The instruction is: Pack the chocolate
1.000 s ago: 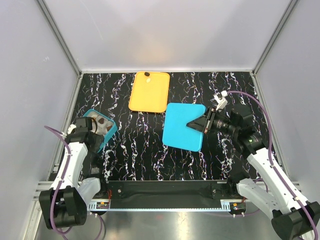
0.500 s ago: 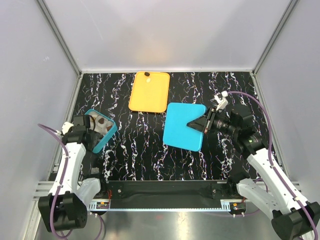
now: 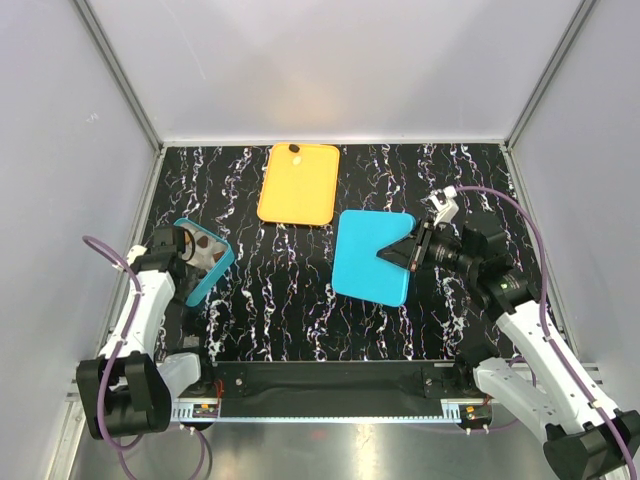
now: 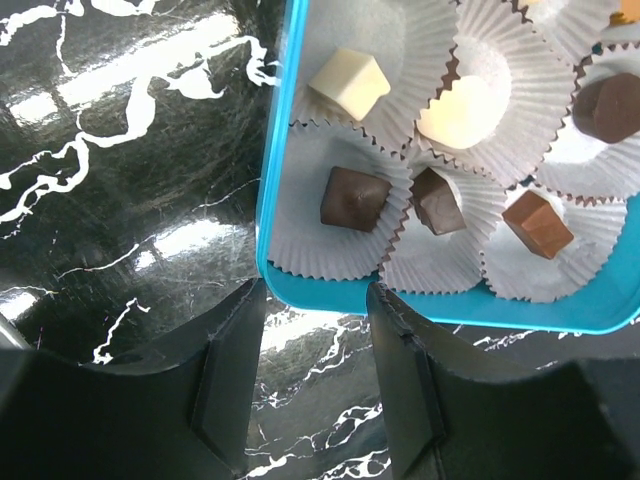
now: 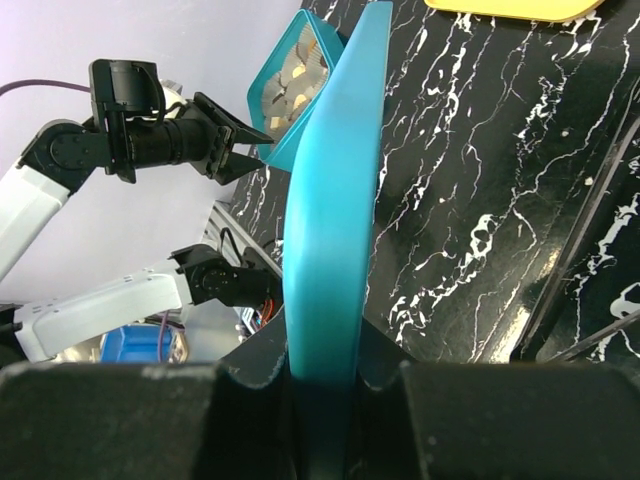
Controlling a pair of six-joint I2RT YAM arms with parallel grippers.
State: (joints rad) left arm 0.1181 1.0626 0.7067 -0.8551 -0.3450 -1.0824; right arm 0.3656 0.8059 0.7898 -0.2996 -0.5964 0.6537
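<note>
Chocolate (image 4: 353, 197): eight pieces, two of them cut off at the top right edge, show in the left wrist view, each in its own white fluted paper cup (image 4: 330, 245) inside the teal box (image 4: 300, 285).
- Near row: dark cube, a second dark piece (image 4: 437, 200), milk-brown cube (image 4: 537, 222).
- Next row: white cube (image 4: 348, 82), pale round (image 4: 460, 105), dark round (image 4: 607, 105).

Left gripper (image 4: 312, 330): jaws apart, nothing clamped. The box's near rim lies right at the fingertips (image 4: 250, 300). Black marbled bench (image 4: 120, 200) shows in the gap below it. From overhead, this gripper (image 3: 178, 250) sits at the box (image 3: 218, 268) on the left side of the bench (image 3: 280, 290).

Right gripper (image 5: 325, 370): closed on the teal lid (image 5: 330, 200), which its wrist camera sees edge-on between the fingers. Overhead, the gripper (image 3: 392, 254) bites the lid's right edge. The lid (image 3: 365, 275) is right of centre, well apart from the box.

Orange tray (image 3: 298, 190): at the far middle of the bench, just beyond the lid's far-left corner. A lone dark piece (image 3: 295, 148) rests at its far edge.
</note>
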